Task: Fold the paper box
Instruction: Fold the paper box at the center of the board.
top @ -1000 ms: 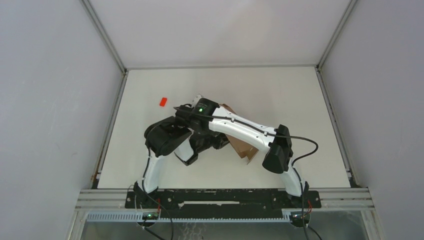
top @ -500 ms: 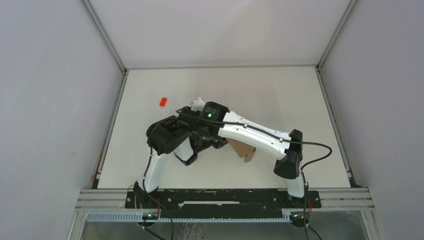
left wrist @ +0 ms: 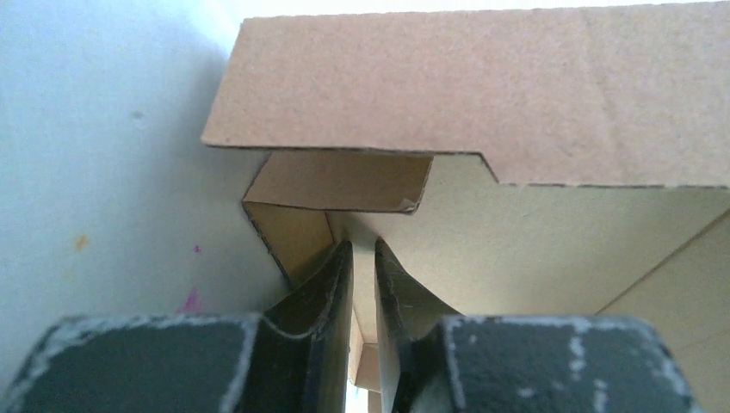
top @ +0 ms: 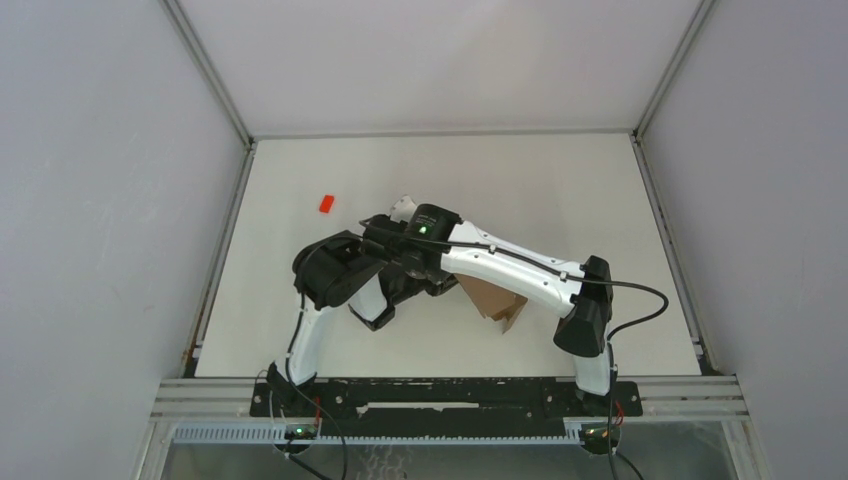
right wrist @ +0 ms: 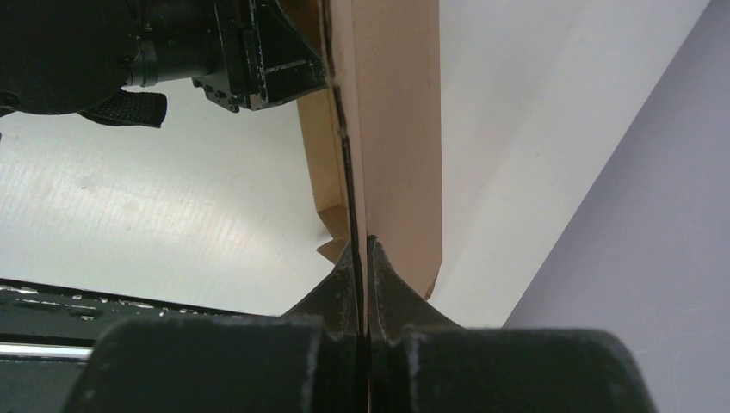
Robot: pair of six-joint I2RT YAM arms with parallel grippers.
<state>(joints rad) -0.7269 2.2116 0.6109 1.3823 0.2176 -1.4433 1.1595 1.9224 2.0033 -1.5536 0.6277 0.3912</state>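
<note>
The paper box [top: 495, 297] is brown cardboard, partly folded, and only a corner of it shows under the right arm [top: 500, 262] in the top view. In the left wrist view a wide flap of the paper box [left wrist: 482, 86] hangs over its cream inner wall. My left gripper [left wrist: 363, 245] is nearly shut with nothing between its fingers, in front of the box's inner corner. In the right wrist view my right gripper [right wrist: 361, 241] is shut on the edge of a narrow panel of the paper box [right wrist: 400, 129]. The left gripper's black body [right wrist: 258, 52] sits against that same panel farther along.
A tiny red block [top: 325, 203] lies on the white table to the left of the arms. Grey walls close the table on three sides. The black base rail [top: 440, 395] runs along the near edge. The two arms cross over the middle of the table.
The right arm's wrist shifted right and its elbow swung out to the right. The cardboard that showed behind the wrist is now hidden. Both grippers stay the same.
</note>
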